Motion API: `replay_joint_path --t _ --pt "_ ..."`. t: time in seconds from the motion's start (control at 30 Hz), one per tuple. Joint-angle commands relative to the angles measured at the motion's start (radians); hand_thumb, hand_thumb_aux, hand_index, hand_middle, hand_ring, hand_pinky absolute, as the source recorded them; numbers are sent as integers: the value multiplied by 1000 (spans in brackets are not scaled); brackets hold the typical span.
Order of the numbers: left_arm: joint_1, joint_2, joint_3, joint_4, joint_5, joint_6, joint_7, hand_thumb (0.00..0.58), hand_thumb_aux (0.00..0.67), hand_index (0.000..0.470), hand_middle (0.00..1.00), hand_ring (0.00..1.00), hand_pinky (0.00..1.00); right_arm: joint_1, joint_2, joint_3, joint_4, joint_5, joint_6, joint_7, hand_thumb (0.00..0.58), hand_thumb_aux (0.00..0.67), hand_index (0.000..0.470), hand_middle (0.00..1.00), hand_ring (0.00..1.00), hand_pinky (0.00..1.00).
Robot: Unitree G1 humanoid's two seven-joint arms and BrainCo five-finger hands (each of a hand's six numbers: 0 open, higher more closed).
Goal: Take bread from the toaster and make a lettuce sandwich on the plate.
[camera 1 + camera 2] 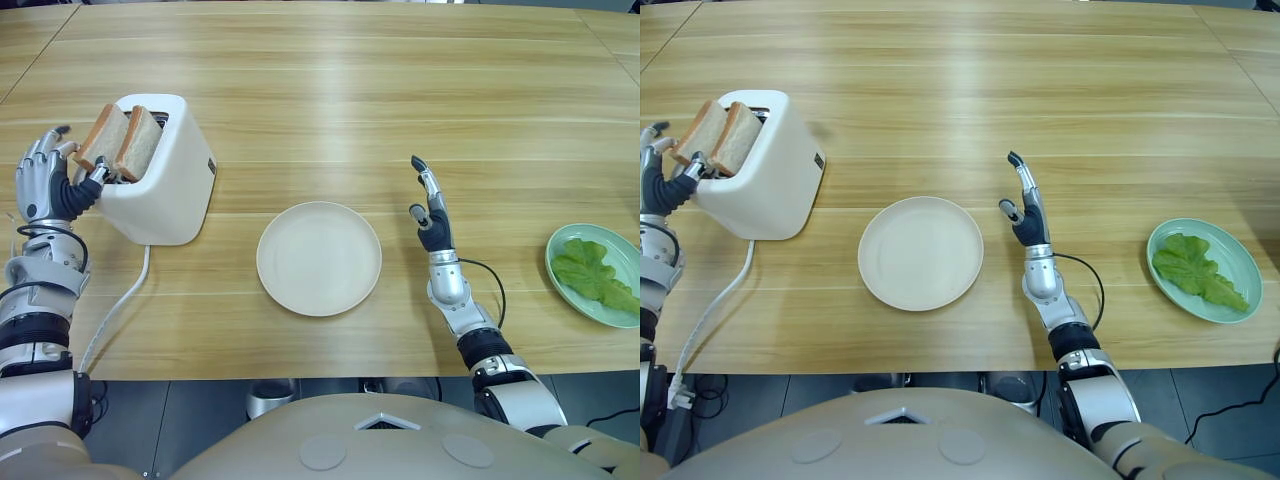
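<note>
Nearest us, our right hand point(430, 208) stands open and empty beside the plate point(318, 262), while our left hand point(48, 175) is closing around the outer bread slice point(97, 137) protruding from the toaster point(175, 190), left of the plate.

Wood-grain table point(400, 90), glossy white toaster point(170, 190)

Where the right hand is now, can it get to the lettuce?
Probably yes. The right hand stands open beside the plate, and only bare table lies between it and the lettuce in the green dish.
</note>
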Motion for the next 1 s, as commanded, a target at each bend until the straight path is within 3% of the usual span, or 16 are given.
replay_joint_path --t 0.03,0.5,0.6,0.8,1.0 --pt "-2 -18 -26 7 -15 -9 -6 580 670 460 1000 1000 1000 6 -2 2 -21 -1 5 5 0 0 0 0 0 0" --pt "-60 -131 206 -263 -207 -53 179 580 670 460 1000 1000 1000 -29 5 -7 23 -5 22 -26 0 0 0 0 0 0" --pt "-29 -175 252 -468 -244 -84 171 580 670 460 1000 1000 1000 -40 -5 -12 32 -10 28 -41 0 0 0 0 0 0" --pt "107 -302 71 -907 -295 -101 -99 580 670 460 1000 1000 1000 -51 -41 -37 26 -1 32 -68 0 0 0 0 0 0" --pt "285 -411 -284 -930 -406 -108 -440 580 670 460 1000 1000 1000 -19 -105 -93 -83 10 42 -76 0 0 0 0 0 0"
